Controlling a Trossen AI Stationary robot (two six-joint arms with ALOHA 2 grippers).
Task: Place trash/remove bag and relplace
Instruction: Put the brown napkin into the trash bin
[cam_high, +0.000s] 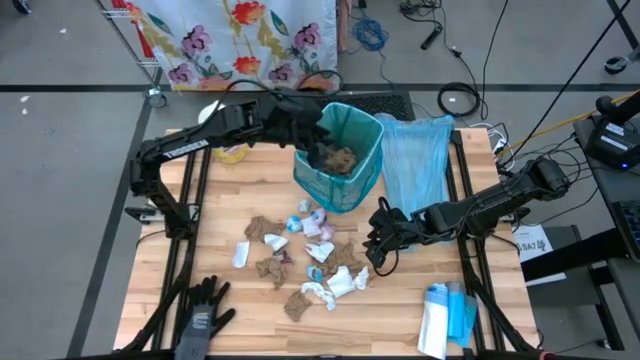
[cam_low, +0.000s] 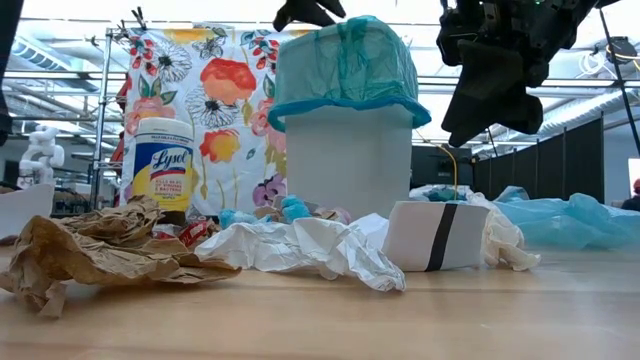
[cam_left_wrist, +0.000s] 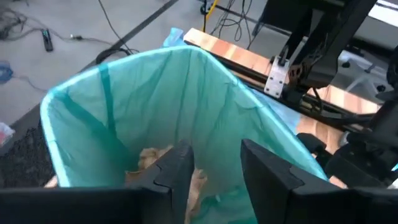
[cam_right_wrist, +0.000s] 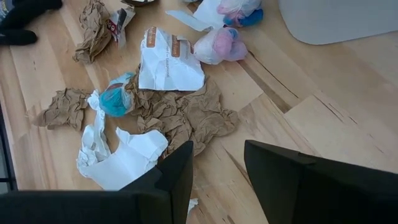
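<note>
Here, left gripper (cam_left_wrist: 214, 177) with fingers apart above the bin (cam_high: 340, 160) holding brown paper, right gripper (cam_right_wrist: 217, 180) also apart, over the trash (cam_high: 305, 260) on the table (cam_high: 400, 310).

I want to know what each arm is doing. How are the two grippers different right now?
The left gripper is over the bin, above trash already inside; the right gripper is low beside the trash on the table. Both are open and empty.
</note>
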